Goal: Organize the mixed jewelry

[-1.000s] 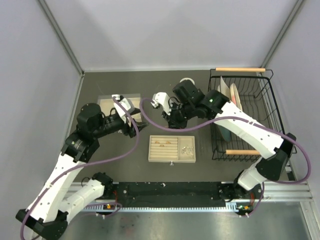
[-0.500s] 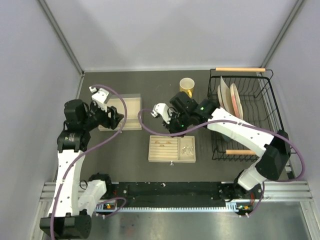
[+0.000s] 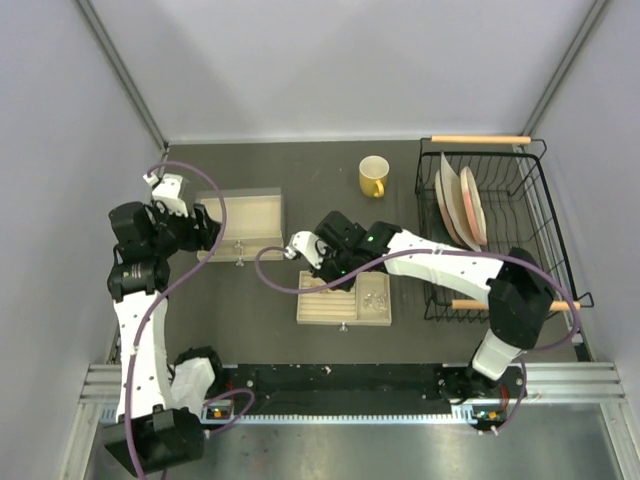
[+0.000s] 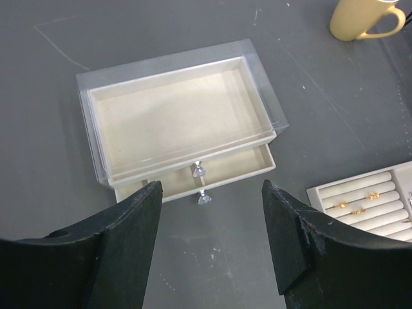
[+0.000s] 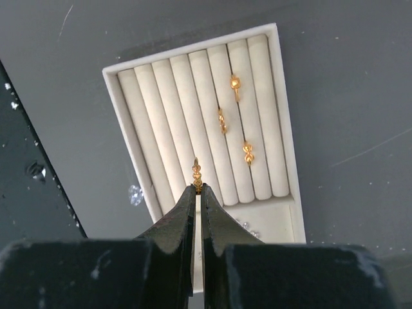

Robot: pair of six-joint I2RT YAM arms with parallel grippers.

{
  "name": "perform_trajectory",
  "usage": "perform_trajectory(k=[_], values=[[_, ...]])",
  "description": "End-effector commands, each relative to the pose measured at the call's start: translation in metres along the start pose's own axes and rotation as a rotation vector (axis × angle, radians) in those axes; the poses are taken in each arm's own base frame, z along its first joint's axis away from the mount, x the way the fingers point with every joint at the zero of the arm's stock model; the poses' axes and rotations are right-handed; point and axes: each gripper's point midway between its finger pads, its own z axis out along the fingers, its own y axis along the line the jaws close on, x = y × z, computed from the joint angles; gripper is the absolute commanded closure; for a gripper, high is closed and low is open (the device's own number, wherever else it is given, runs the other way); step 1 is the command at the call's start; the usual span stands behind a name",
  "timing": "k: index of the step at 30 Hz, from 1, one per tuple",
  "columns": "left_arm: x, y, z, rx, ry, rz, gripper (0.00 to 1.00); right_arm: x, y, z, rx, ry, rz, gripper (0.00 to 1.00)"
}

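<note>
Item under inspection: one small gold ring, pinched at the very tips of the right gripper, whose jaws were all but shut on it. The ring hung just above the padded rolls of the cream tray, over a slot near the middle and toward the near end. Three more rings sat seated in slots to one side of it, each apart from the others. A silvery cluster lay in the tray's small end compartment, partly hidden by the fingers.

The left gripper stood wide and held nothing, over a clear-lidded box well apart from the tray. The box's lower drawer stood slightly out. A yellow mug stood farther back, clear of the work.

Judged risks:
- The hold was on a thin edge of the ring only – a small slip or a quick opening could flick it off the tray onto the dark table, where it would be hard to find.
- Released from above and not pressed into the slot, the ring could come to rest across two rolls.
- Nothing held the tray – a downward push from the fingers could shift or tilt it and unseat the rings already placed.
</note>
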Motion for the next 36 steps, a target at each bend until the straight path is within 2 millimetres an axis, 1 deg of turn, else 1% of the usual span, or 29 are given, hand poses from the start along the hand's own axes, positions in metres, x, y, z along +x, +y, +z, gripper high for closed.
perform_trajectory(k=[1,7,13,24,36], values=[[-0.008,0.008,0.0,-0.031,-0.049,-0.014,0.31,-0.012,0.003,0.017,0.031,-0.019,-0.014,1.0],[-0.007,0.01,-0.004,-0.04,-0.056,-0.014,0.31,-0.011,0.002,0.039,0.037,0.017,-0.017,1.0],[-0.007,0.007,-0.006,-0.027,-0.056,-0.006,0.31,-0.007,0.003,0.053,0.035,0.041,-0.019,1.0],[-0.005,0.006,-0.004,-0.01,-0.048,0.002,0.31,-0.01,0.0,0.062,0.04,0.043,-0.034,1.0],[-0.001,0.007,-0.001,0.007,-0.035,-0.006,0.32,-0.006,-0.005,0.068,0.055,0.064,-0.059,1.0]])
